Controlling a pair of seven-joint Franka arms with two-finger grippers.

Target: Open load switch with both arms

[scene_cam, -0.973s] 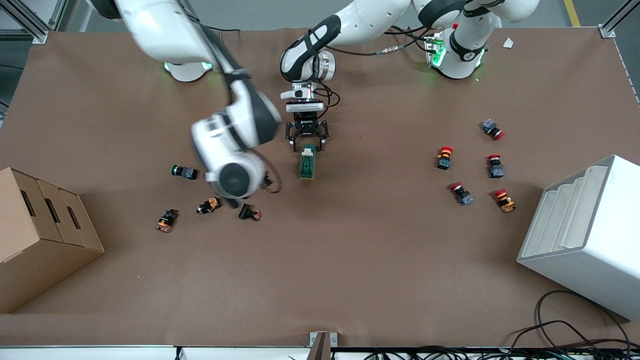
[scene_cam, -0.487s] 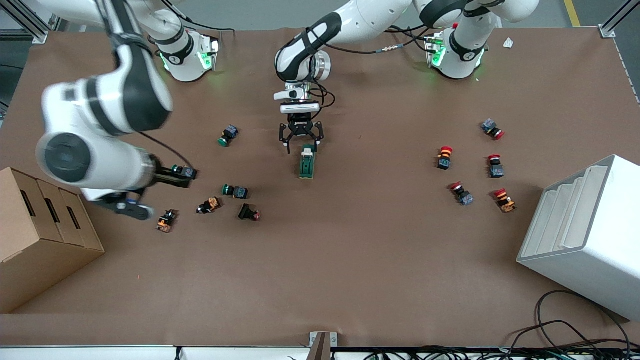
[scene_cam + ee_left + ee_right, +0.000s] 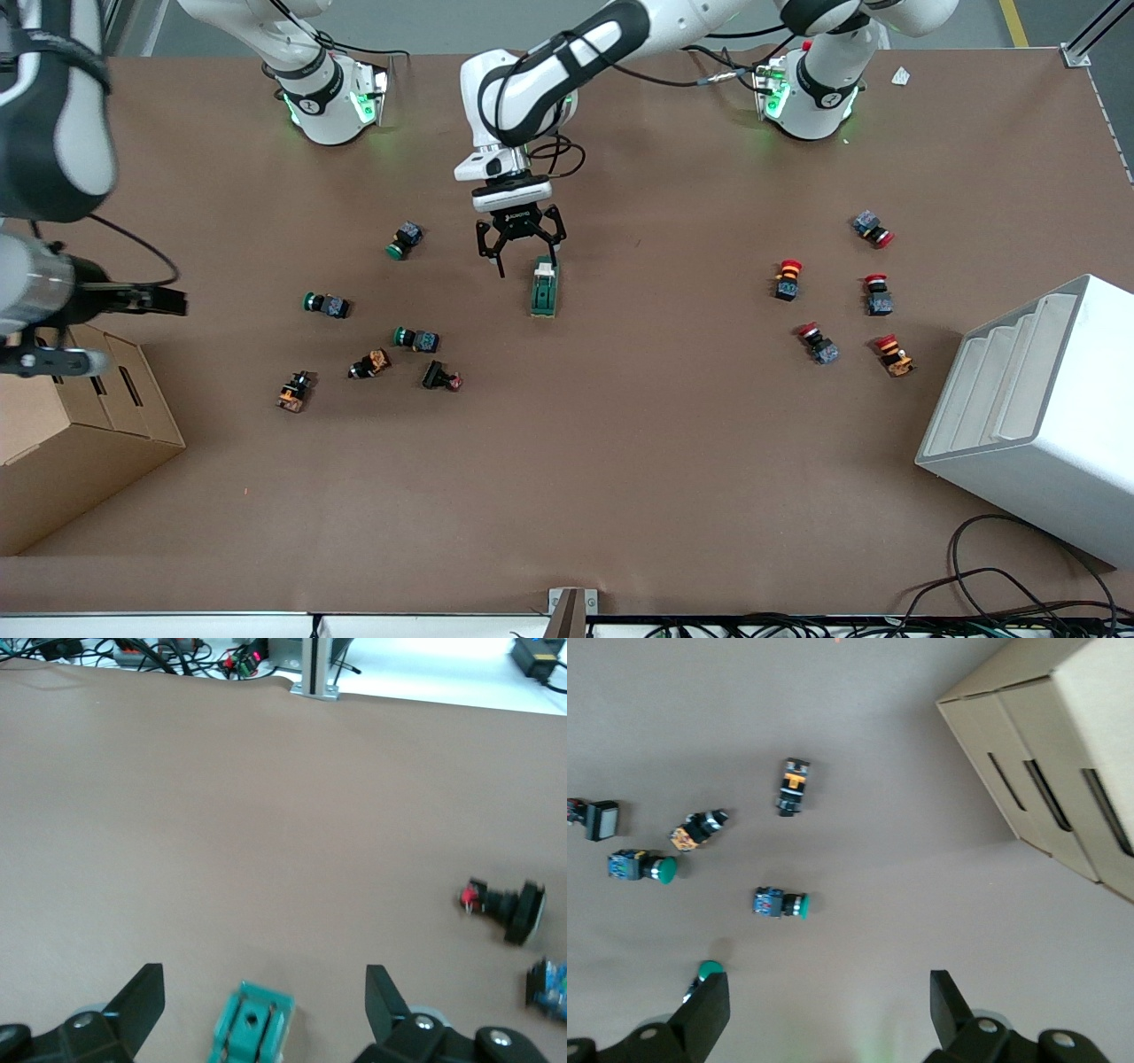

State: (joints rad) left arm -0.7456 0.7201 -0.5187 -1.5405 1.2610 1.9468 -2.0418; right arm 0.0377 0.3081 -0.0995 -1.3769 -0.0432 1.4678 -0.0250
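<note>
The load switch (image 3: 543, 290), a dark-green block with a white lever end, lies flat near the table's middle. My left gripper (image 3: 524, 257) hangs open well above its lever end, shifted a little toward the right arm's end of the table. In the left wrist view the load switch (image 3: 252, 1028) shows between the spread fingers of the left gripper (image 3: 261, 983), and neither finger touches it. My right gripper (image 3: 164, 301) is up high over the cardboard box's edge. In its own view the right gripper (image 3: 828, 985) is open with only bare table between its fingers.
Green-capped and other small push buttons (image 3: 416, 338) are scattered toward the right arm's end, red-capped ones (image 3: 787, 279) toward the left arm's end. A cardboard box (image 3: 71, 425) and a white bin (image 3: 1036, 416) stand at the two ends of the table.
The right arm has swung fast from beside the load switch out to the cardboard box. The left gripper has drifted slightly toward the right arm's end. The switch has not moved.
</note>
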